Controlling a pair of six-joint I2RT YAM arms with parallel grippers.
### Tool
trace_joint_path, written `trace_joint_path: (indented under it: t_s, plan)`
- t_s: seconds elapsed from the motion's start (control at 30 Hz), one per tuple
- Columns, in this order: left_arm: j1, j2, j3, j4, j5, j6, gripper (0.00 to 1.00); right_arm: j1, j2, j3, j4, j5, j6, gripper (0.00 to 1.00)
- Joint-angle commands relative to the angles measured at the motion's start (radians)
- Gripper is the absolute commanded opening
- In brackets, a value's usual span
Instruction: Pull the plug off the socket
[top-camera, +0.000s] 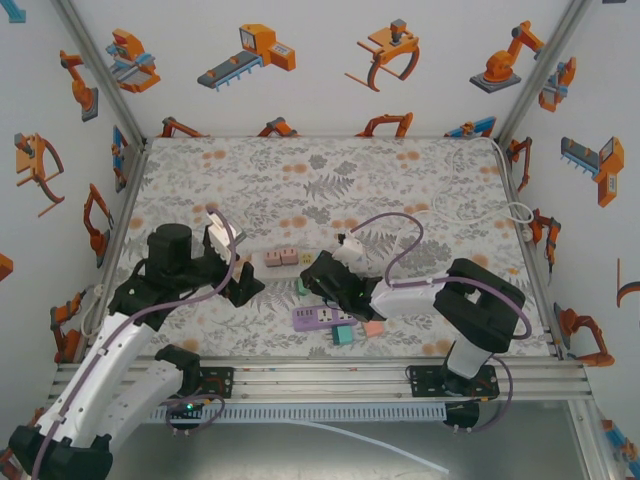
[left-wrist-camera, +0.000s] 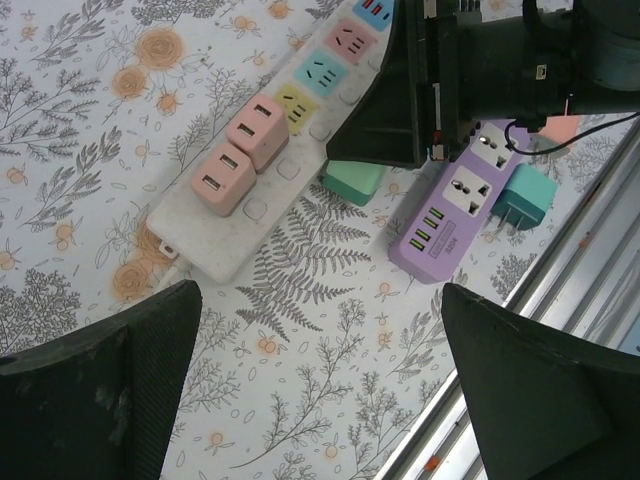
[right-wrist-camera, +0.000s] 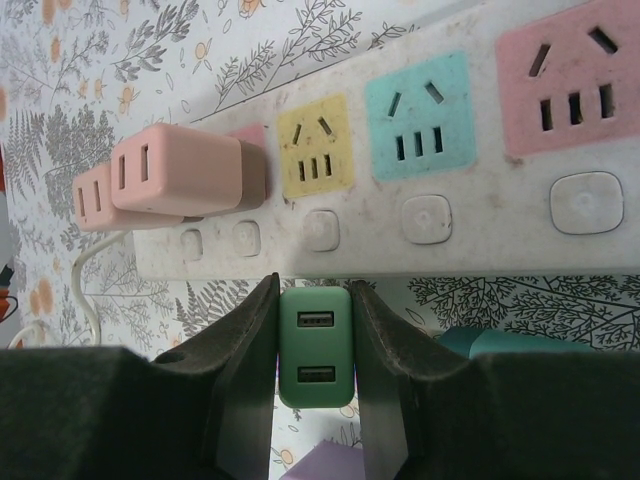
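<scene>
I find the right gripper (right-wrist-camera: 313, 292) clamped tight on the green plug (right-wrist-camera: 315, 345). The plug is out of every socket and sits just beside the near edge of the white power strip (right-wrist-camera: 480, 225). Two pink plugs (right-wrist-camera: 175, 168) sit seated at the strip's left end. My left gripper (left-wrist-camera: 320, 300) stands fully open and empty, left of the strip.

A robot lab test cell: cartoon-printed white walls (top-camera: 320, 80) beyond the right claw (right-wrist-camera: 315, 290), aluminium rail (top-camera: 330, 372) behind it, floral table (top-camera: 300, 170) beneath.
</scene>
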Motion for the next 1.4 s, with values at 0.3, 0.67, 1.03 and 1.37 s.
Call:
trace_joint_path:
  t_s: [0.3,0.67,1.03,1.37]
  plan:
    - [-0.003,-0.007,-0.005,0.033,0.013,0.004,0.97,0.005,0.000,0.026,-0.081,0.044,0.020,0.40]
    - [-0.005,0.007,0.001,0.030,0.003,-0.009,0.97,0.007,-0.048,-0.007,-0.101,0.079,0.011,0.42]
    - [-0.005,0.029,0.024,-0.001,-0.063,0.012,0.97,0.007,-0.196,-0.020,-0.026,0.127,-0.373,0.43]
    - [-0.005,0.154,0.088,0.033,-0.122,0.106,0.97,-0.028,-0.307,0.049,0.006,-0.097,-1.296,0.67]
